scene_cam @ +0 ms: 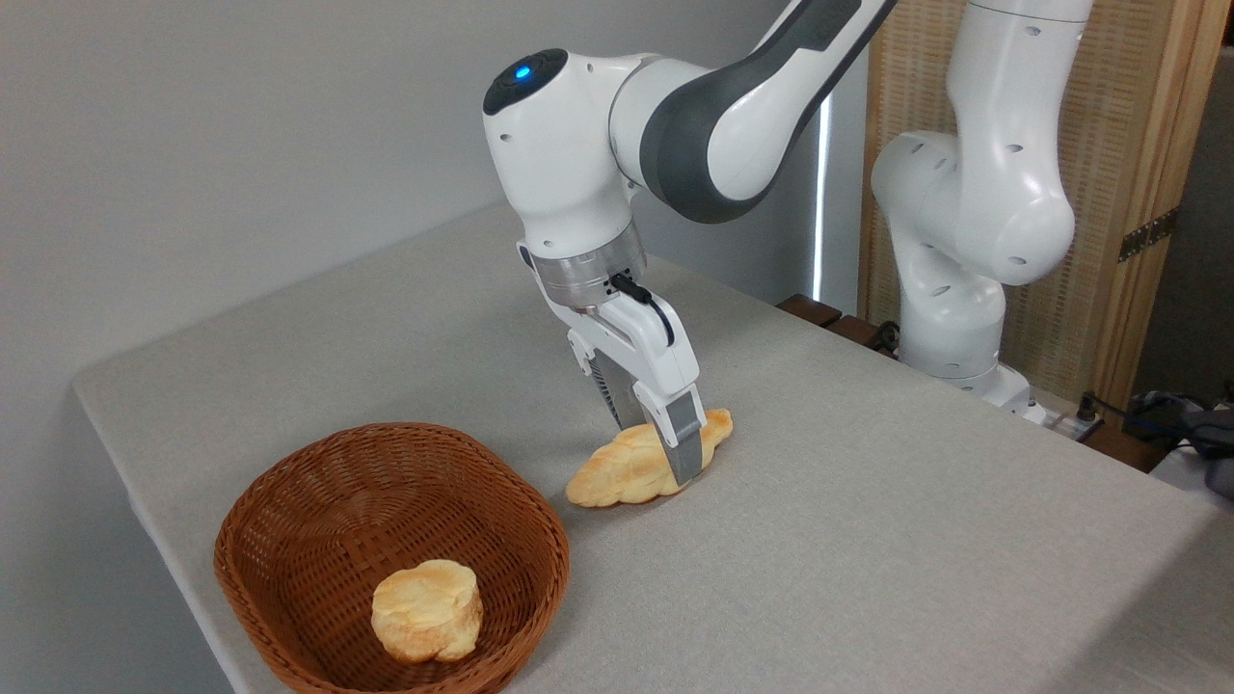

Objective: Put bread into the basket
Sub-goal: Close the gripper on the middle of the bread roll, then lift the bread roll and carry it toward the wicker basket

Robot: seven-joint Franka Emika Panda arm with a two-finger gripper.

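The bread [609, 476], a long golden braided loaf, lies on the grey tablecloth just right of the basket [307, 520]. The basket is an oval brown wicker one at the front left. My gripper [658, 451] is down at the loaf's right half, open, with one finger [683, 439] in front of the loaf and the other behind it. The loaf sits between the two fingers and still rests on the table. The rear fingertip is partly hidden by the loaf.
A short round bun [427, 598] sits inside the basket near its front. The arm's white base [950, 328] stands at the table's back right. The table's left edge [135, 482] runs close beside the basket.
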